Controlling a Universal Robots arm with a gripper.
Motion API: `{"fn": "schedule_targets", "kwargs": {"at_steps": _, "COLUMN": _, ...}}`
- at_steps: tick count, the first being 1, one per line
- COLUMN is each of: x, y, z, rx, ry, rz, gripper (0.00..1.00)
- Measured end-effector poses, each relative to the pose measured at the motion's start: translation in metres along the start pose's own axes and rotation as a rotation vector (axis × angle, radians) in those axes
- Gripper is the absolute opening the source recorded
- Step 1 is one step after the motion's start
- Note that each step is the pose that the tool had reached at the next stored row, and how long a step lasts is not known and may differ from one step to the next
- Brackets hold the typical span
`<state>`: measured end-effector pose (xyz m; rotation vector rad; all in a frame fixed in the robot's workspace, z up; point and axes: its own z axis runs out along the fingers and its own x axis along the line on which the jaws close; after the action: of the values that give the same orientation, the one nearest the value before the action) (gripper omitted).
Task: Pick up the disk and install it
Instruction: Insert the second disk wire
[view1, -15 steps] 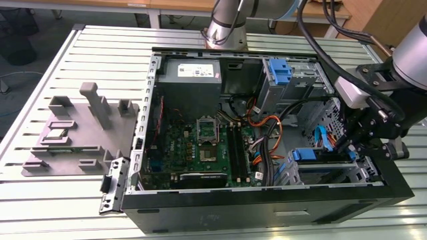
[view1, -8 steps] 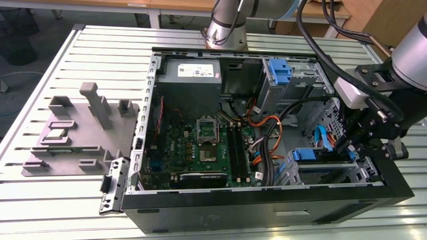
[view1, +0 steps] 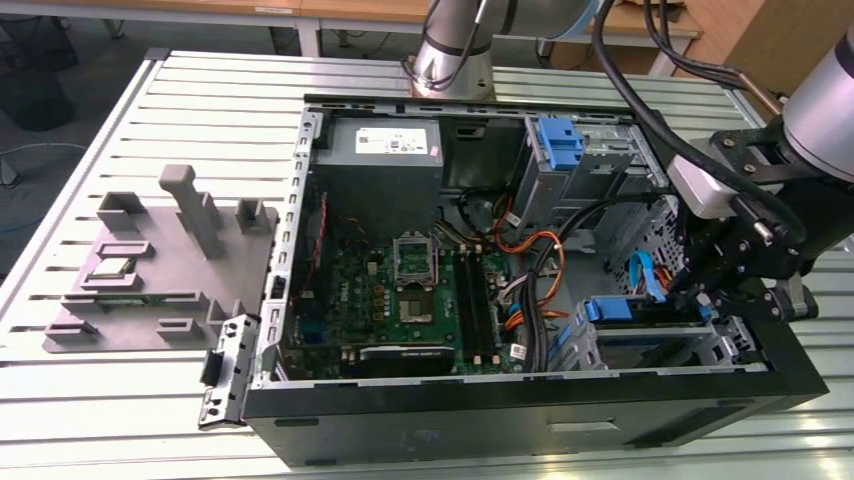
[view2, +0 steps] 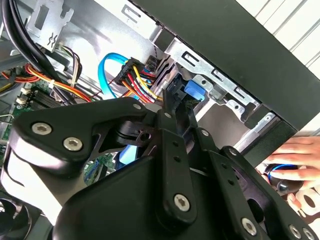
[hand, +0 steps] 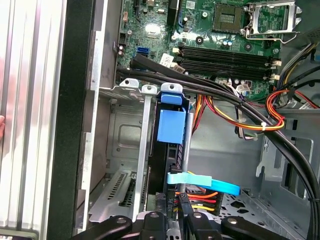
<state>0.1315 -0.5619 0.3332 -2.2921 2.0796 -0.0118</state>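
The disk stands on edge in the drive bay at the case's front corner, its blue side rail facing the camera. In the exterior view that blue rail shows at the case's right front. My gripper reaches down into the bay and is shut on the disk's end, one black finger on each flat side. The second wrist view has the gripper closed on the thin slab beside a blue tab. A blue data cable and coloured power wires run just by the fingertips.
The open computer case lies on a slatted metal table. Inside are the motherboard, a grey power supply, a tall blue latch and black cable bundles. A grey fixture stands at the exterior view's left. A person's hand rests outside the case.
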Motion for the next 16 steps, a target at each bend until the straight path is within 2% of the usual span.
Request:
{"fn": "schedule_targets", "kwargs": {"at_steps": 13, "x": -0.0011, "y": 0.0003, "z": -0.0033, "rx": 0.0002, "ry": -0.0003, "rz": 0.000, "gripper": 0.24}}
{"fn": "schedule_targets", "kwargs": {"at_steps": 16, "x": -0.0011, "y": 0.0003, "z": -0.0027, "rx": 0.0013, "ry": -0.0032, "rz": 0.000, "gripper": 0.24}}
